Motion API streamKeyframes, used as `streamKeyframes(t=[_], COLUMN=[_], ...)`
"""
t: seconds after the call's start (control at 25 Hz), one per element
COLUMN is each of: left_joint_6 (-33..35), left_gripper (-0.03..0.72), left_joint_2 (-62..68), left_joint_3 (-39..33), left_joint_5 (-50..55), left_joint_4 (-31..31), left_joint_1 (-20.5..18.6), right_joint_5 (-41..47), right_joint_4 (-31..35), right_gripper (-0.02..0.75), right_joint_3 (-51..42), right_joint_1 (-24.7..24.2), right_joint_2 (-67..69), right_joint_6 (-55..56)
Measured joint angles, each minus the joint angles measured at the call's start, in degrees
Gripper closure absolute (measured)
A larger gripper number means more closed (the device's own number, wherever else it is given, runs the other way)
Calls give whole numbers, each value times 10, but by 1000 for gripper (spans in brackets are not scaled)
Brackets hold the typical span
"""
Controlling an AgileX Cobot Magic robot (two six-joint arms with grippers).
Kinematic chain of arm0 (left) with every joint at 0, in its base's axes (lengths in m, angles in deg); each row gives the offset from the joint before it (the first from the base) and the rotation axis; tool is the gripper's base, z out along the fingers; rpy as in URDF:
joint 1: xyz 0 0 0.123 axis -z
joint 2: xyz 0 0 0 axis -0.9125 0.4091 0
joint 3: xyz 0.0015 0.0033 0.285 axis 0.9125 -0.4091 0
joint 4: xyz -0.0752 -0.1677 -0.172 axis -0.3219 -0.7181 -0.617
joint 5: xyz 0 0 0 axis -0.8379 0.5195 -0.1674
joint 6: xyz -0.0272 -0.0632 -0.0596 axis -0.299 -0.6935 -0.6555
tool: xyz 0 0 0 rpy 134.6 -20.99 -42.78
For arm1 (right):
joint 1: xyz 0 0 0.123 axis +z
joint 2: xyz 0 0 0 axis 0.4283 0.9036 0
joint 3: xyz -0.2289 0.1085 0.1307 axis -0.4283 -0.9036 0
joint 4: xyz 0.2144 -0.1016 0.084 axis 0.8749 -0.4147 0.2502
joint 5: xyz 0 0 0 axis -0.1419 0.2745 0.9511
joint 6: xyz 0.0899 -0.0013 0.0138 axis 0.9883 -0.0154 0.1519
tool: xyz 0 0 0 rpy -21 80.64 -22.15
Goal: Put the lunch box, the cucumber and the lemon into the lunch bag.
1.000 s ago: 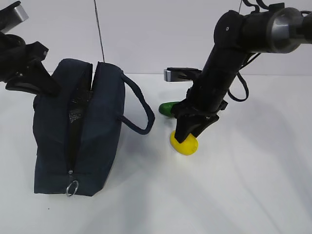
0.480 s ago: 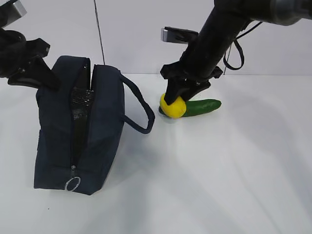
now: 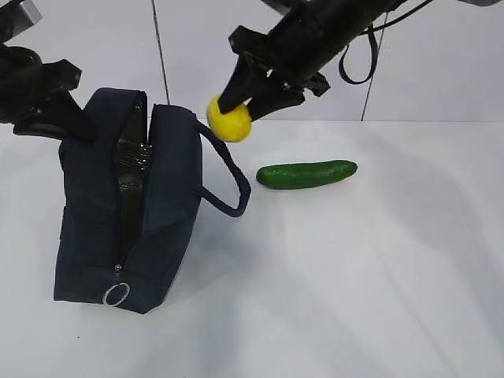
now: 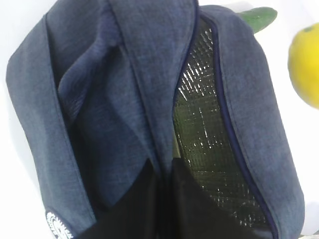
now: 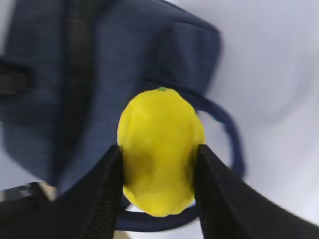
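Note:
The navy lunch bag (image 3: 161, 205) stands at the left with its zipper open and silvery lining (image 4: 204, 134) showing. My left gripper (image 3: 77, 126) is at the bag's far left top; in the left wrist view it (image 4: 167, 172) is shut on the fabric edge of the opening. My right gripper (image 3: 239, 98) is shut on the yellow lemon (image 3: 229, 120) and holds it in the air above the bag's right handle (image 3: 228, 169). The lemon also shows between the pads in the right wrist view (image 5: 159, 149). The dark green cucumber (image 3: 307, 174) lies on the table. The lunch box is out of view.
The white table (image 3: 354, 276) stretches right and in front of the bag. A metal ring pull (image 3: 116, 294) hangs at the bag's near end. A thin dark rod (image 3: 160, 51) stands behind the bag. The cucumber's tip (image 4: 258, 17) and the lemon (image 4: 305, 64) show in the left wrist view.
My right gripper has lifted the lemon off the table beside the cucumber and carried it up and left towards the bag. The left arm and bag have hardly moved.

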Motion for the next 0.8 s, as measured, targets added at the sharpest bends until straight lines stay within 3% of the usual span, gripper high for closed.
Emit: streamKeyframes(t=[0.28, 0.8], left_joint_6=[0, 0], left_gripper=[680, 680], left_joint_2=[0, 0], left_joint_3=[0, 0], left_joint_5=[0, 9], left_joint_4=[-2, -12], left_joint_1=[0, 0], right_joint_5=[0, -34], right_joint_4=[129, 155], right_gripper=[380, 380], right_joint_3=[0, 0], right_joint_1=[20, 70], right_joint_2=[0, 0], right_joint_6=[-44, -149])
